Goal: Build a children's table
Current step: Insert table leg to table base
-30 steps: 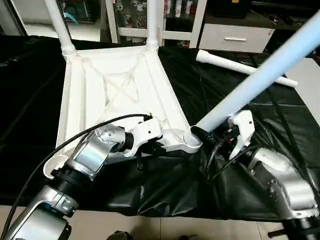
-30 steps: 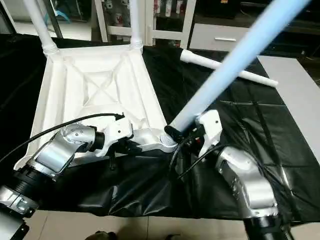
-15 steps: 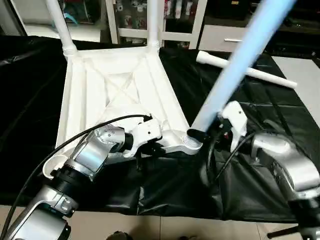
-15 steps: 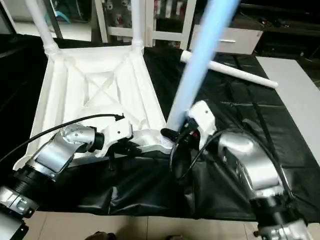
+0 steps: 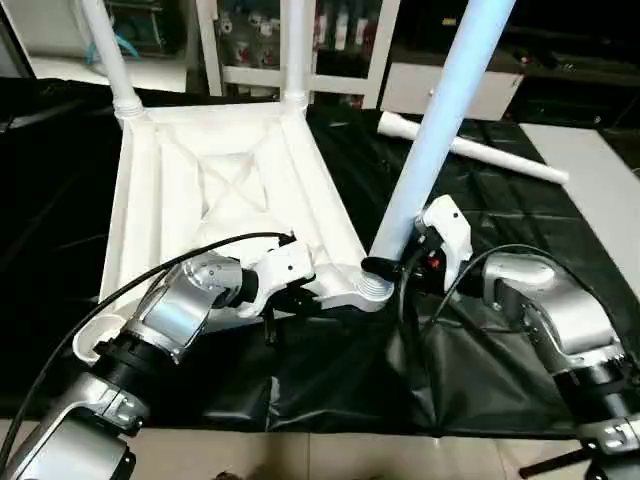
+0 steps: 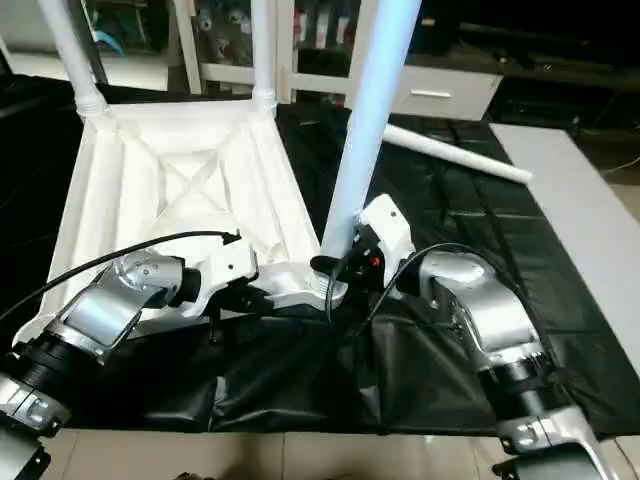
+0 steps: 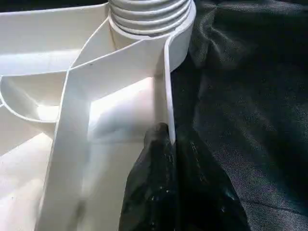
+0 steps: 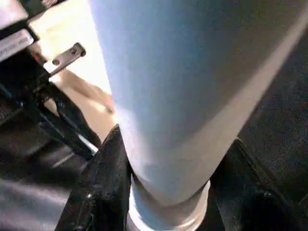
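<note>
The worktop (image 5: 480, 330) is draped in a creased black sheet that reaches its near edge, where pale floor shows below. Beyond the far edge stand white shelving (image 5: 240, 40) holding small items and a white drawer unit (image 5: 440, 90); a lighter grey surface (image 5: 600, 190) borders the worktop's right side.

The table top (image 5: 170, 200) lies upside down on the left half of the worktop, glossy white plastic with a raised rim and X-shaped ribs across its underside. Two legs (image 5: 105, 50) stand upright in the round sockets at its two far corners. A third leg (image 5: 440, 120), a long pale tapered tube, rises nearly upright from the near right corner socket (image 5: 372, 290), whose outer wall is ringed with ridges. A fourth leg (image 5: 470, 150) lies flat on the black sheet toward the far right of the worktop, apart from the table top.

The left pincer (image 7: 166, 144) is pressed together on the thin rim wall just beside the near right socket. The right pincer (image 5: 400, 262) clasps the lower end of the third leg just above the socket, one black finger (image 8: 103, 178) on each side of the tube.
</note>
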Motion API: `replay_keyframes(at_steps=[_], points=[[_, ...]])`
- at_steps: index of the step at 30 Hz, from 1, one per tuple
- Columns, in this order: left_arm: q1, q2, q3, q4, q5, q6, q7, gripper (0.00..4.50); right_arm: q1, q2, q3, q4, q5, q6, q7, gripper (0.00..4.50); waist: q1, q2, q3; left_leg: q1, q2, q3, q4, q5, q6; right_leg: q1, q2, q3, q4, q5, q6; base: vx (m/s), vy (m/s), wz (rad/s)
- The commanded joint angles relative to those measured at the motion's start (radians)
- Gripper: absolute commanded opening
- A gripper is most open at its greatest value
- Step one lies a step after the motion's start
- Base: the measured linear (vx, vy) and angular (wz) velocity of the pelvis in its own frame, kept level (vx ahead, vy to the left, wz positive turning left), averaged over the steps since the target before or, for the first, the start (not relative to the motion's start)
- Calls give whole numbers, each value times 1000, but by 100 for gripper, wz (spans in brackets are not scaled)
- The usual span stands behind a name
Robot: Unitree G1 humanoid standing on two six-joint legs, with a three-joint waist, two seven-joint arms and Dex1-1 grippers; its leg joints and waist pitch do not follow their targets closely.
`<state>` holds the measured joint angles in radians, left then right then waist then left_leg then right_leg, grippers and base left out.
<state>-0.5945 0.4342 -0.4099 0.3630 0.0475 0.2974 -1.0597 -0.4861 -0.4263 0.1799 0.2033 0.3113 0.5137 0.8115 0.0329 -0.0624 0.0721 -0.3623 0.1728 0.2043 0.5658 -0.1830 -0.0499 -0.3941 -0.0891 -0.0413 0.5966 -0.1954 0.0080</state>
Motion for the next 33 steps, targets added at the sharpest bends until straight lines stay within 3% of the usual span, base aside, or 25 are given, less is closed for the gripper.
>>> replay_keyframes(at_steps=[1, 4, 5, 7, 12, 16, 17, 21, 28, 33], points=[[1, 3, 51, -24, -29, -18, 3, 0, 64, 3, 20, 216, -68, 110, -98, 186, 1, 7, -23, 5, 62, -38, -81, -311, -3, 19, -62, 43, -86, -369, -180, 0, 0, 0], [2, 4, 50, -27, -31, -17, 1, 0, 51, 12, -5, 222, -61, 78, -101, 186, -4, 6, -22, 3, 62, -46, -87, -357, -26, 16, -65, 40, -93, -443, -150, 0, 0, 0], [3, 5, 50, -27, -32, -17, 0, 0, 52, 10, -5, 217, -57, 75, -91, 186, -2, 6, -22, 10, 62, -45, -86, -372, -29, 10, -65, 42, -97, -449, -144, 0, 0, 0], [4, 6, 48, -31, -34, -16, -5, 0, 55, 0, 4, 197, -49, 71, -55, 186, -2, 4, -21, 10, 62, -44, -86, -370, -25, 8, -63, 44, -96, -432, -145, 0, 0, 0], [12, 17, 38, -49, -43, -19, -36, 0, 54, -28, 34, 163, -44, 97, 23, 186, 2, 5, -24, 10, 64, -37, -83, -319, -8, 11, -60, 45, -86, -316, -180, 0, 0, 0], [26, 37, 18, -81, -58, -40, -89, 0, 50, -98, 124, 122, -65, 116, 159, 186, 7, 2, -26, 10, 64, -31, -78, -270, 18, 16, -59, 46, -79, -245, -203, 0, 0, 0], [28, 38, 15, -86, -61, -44, -96, 0, 48, -110, 139, 118, -69, 112, 183, 186, 10, 3, -29, 9, 63, -27, -73, -218, 41, 19, -58, 46, -71, -172, -220, 0, 0, 0], [31, 37, 13, -97, -61, -43, -104, 0, 41, -135, 182, 117, -97, 59, 253, 186, 15, 1, -28, 8, 63, -24, -70, -161, 67, 24, -57, 44, -64, -103, -254, 0, 0, 0], [30, 44, 16, -98, -55, -45, -113, 0, 28, -166, 231, 126, -137, -2, 325, 186, 23, 3, -24, 9, 65, -25, -74, -201, 54, 23, -61, 45, -71, -198, -245, 0, 0, 0], [32, 45, 26, -99, -50, -40, -100, 0, 33, -123, 199, 172, -155, -45, 237, 186, 22, 2, -22, 7, 64, -25, -74, -197, 53, 22, -61, 45, -72, -202, -237, 0, 0, 0]])
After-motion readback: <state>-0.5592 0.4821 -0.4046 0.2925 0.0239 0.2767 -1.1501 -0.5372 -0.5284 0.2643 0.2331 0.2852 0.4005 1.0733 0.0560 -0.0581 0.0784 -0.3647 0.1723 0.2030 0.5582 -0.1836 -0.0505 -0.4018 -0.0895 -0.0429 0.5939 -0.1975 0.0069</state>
